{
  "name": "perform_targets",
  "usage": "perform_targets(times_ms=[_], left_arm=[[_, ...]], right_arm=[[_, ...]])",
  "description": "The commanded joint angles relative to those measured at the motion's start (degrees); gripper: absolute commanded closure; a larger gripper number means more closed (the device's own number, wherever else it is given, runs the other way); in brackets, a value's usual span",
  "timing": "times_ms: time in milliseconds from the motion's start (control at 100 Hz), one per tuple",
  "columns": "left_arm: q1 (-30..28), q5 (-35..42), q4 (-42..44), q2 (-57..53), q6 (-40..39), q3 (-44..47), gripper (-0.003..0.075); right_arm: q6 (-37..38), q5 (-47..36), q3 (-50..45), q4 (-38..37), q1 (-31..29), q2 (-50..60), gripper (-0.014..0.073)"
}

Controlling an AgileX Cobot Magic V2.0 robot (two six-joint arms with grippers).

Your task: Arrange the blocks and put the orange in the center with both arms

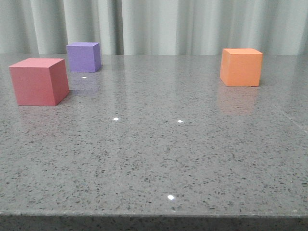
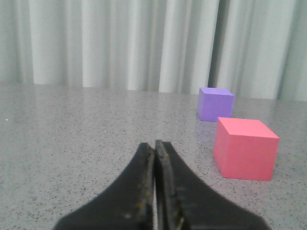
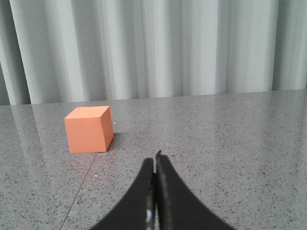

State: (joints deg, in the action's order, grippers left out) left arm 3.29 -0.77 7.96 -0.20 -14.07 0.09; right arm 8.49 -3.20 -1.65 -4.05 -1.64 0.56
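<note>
Hands (image 2: 154, 191) (image 3: 154, 196) closed, bases cut off

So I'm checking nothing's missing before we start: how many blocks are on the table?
3. The pinkish-red cube sits near left, the purple cube just behind it, the orange cube far right. None looks hidden.

Three matte cubes sat upright and apart on the speckled grey table: the pinkish-red cube (image 1: 38, 81) at front left, the purple cube (image 1: 83, 57) just behind it nearer the curtain, and the orange cube (image 1: 241, 67) alone well off to the right.
</note>
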Motion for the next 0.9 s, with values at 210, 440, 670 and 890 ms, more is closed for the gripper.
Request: perform_targets(times_ms=[210,440,670,890], left_arm=[[-0.3,4.5,-0.4,-2.1,-0.6,2.5,0.0741],[-0.3,4.5,-0.4,-2.1,-0.6,2.5,0.0741],[-0.3,4.5,-0.4,-2.1,-0.6,2.5,0.0741],[-0.3,4.5,-0.4,-2.1,-0.6,2.5,0.0741]], right_arm=[[-0.1,-5.4,1.2,-0.7,-0.2,1.0,0.0663],[-0.1,-1.5,6.7,-0.7,-0.2,0.5,0.0663],[-0.1,13.9,20.1,1.8,-0.2,-7.1,0.0663],[-0.1,29.0,35.5,1.9,-0.2,-20.0,0.0663]])
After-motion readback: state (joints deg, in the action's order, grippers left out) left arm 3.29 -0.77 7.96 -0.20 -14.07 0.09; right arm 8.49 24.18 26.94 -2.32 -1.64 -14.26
